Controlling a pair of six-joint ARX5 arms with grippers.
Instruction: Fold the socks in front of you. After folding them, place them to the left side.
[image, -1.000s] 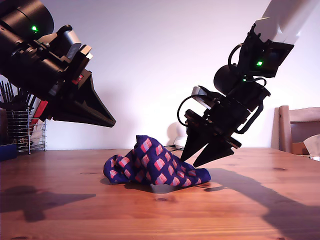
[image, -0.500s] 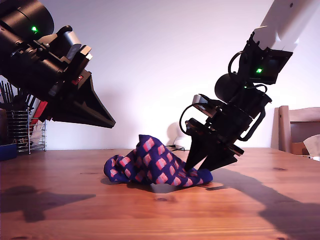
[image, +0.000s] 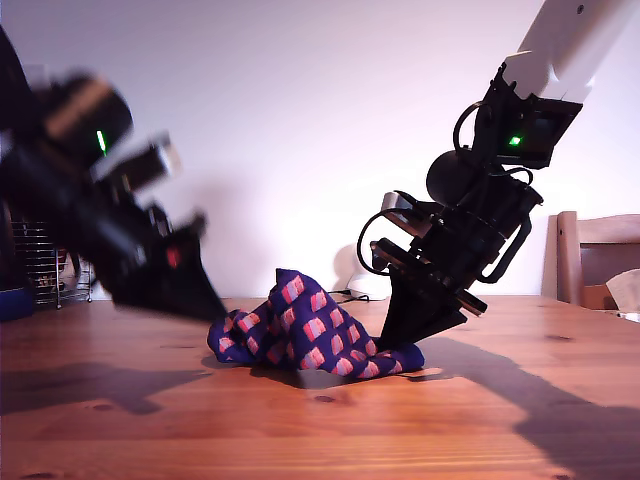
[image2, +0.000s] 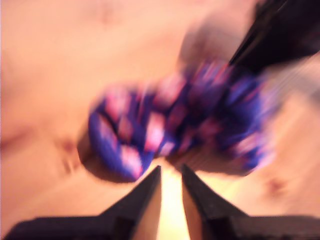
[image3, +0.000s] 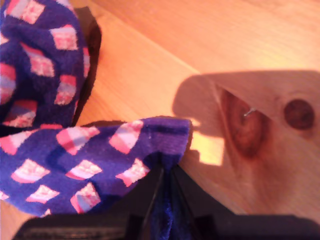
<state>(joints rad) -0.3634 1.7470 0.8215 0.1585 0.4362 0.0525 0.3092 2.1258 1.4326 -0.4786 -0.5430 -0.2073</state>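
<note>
My second gripper (image: 408, 340) pinched the navy, pink-checked knitted socks (image: 305, 333); my first gripper (image2: 171, 176), jaws narrow, should grasp the exterior view's left end squarely.

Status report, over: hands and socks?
My second hand shut on the socks. My first hand blurred, near them, slightly open. Nothing blocking.

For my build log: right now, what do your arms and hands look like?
Both arms are mostly black. My second hand has tapering black wedge fingers, looped black cables behind it, a green light above and a white upper link. My first hand, motion-blurred, is black too, with a green light and a small red mark.
</note>
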